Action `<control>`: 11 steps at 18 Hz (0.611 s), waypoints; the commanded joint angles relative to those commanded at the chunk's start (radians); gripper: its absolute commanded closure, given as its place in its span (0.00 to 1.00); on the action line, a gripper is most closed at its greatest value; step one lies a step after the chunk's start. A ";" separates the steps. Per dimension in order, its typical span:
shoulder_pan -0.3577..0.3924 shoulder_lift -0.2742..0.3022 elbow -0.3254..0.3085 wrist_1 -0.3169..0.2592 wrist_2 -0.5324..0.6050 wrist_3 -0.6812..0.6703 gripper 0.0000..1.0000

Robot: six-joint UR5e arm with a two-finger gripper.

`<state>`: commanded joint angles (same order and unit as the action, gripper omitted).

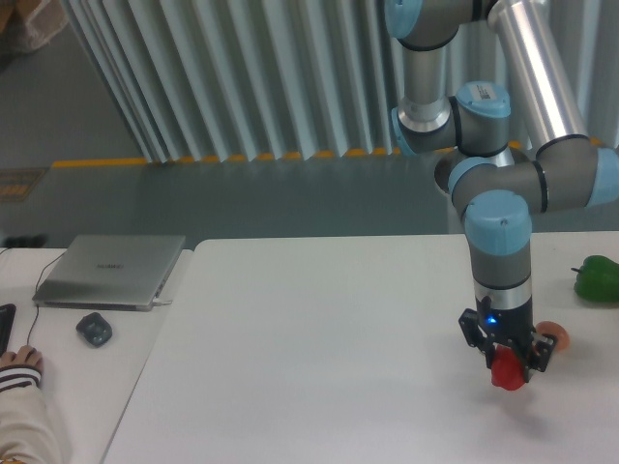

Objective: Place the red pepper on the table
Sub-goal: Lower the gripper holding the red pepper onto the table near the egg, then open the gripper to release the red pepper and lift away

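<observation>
At lower right of the frame, the gripper (pixel 507 364) is closed around the red pepper (pixel 507 373), just above the table (pixel 319 358). The pepper looks light, glossy, probably slippery; holding its lobed sides seems safest.

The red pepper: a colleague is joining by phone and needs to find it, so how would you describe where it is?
On the large white table, follow the arm down to its gripper near the right side. The red pepper sits between the fingers: glossy red, unlike the orange egg-shaped thing just behind and the green pepper at the right edge.
</observation>
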<state>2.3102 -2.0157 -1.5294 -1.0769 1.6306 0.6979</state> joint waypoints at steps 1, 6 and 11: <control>0.000 0.002 0.002 -0.002 0.000 0.000 0.41; 0.000 0.006 0.002 -0.002 0.000 0.037 0.00; 0.012 0.069 0.012 -0.009 -0.002 0.124 0.00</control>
<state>2.3224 -1.9468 -1.5172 -1.0861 1.6290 0.8220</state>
